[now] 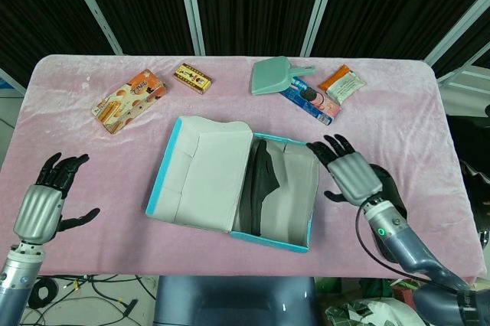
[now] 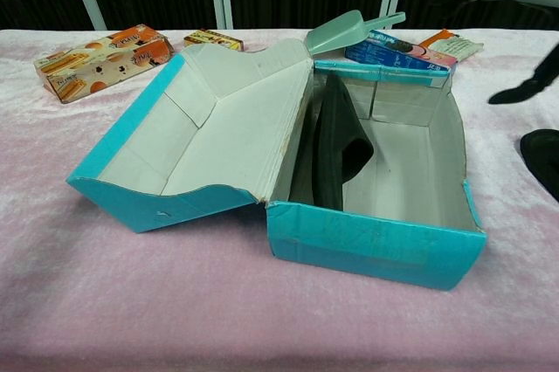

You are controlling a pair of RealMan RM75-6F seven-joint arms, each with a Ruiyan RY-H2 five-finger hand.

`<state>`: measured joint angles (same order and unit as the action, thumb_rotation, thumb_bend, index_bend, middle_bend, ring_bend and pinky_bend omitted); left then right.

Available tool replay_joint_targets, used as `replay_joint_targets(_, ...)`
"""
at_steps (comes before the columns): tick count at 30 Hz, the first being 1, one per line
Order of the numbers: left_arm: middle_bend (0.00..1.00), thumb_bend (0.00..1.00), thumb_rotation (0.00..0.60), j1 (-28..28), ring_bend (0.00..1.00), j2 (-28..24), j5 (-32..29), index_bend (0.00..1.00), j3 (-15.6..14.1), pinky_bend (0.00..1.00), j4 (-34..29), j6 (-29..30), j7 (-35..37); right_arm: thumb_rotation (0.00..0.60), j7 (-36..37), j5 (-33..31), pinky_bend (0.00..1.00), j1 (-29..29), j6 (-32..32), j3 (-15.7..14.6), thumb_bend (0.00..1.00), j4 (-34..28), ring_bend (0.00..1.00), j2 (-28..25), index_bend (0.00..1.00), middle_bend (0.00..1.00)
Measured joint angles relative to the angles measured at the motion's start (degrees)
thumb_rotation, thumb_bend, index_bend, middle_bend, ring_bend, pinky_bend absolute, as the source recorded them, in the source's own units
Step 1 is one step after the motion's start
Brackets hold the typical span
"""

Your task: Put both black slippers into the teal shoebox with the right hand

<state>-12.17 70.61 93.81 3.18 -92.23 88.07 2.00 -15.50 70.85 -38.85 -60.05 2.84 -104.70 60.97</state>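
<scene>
The teal shoebox stands open at the table's middle, its lid folded out to the left. One black slipper leans on its side against the box's left inner wall, seen also in the chest view as the slipper in the box. My right hand hovers just right of the box, fingers spread, holding nothing; its dark fingers show at the chest view's right edge. The second black slipper lies on the cloth right of the box, hidden under my arm in the head view. My left hand is open at the near left.
Along the far side lie an orange snack box, a small brown box, a teal dustpan, a blue cookie pack and an orange packet. Pink cloth covers the table.
</scene>
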Motion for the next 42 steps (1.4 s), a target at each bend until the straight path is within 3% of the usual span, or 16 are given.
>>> replay_joint_targets(10,0.16,0.01,0.600,-0.2,0.12,0.0,0.1,0.01,-0.2,0.07,-1.3,-0.6,-1.8,0.600,2.8,-0.1,0.06,5.4,2.1,-4.7,0.00,9.0,0.00,-0.6,0.06,0.10)
replay_joint_targets(28,0.16,0.01,0.600,0.6,0.12,0.3,0.0,0.01,-0.7,0.07,-1.5,-0.2,-2.2,0.600,5.3,-2.2,0.06,5.6,12.1,-5.1,0.00,20.9,0.00,2.9,0.06,0.11)
replay_joint_targets(37,0.16,0.01,0.600,1.3,0.12,0.8,-0.4,0.01,-1.0,0.07,-1.1,0.2,-1.9,0.600,8.1,-2.6,0.06,4.5,18.0,-4.5,0.05,28.0,0.01,5.8,0.15,0.16)
replay_joint_targets(42,0.16,0.01,0.600,1.7,0.12,0.9,-0.7,0.01,-1.1,0.07,-0.6,0.4,-1.4,0.600,9.6,-2.9,0.06,3.8,20.9,-4.2,0.17,32.3,0.11,7.9,0.33,0.32)
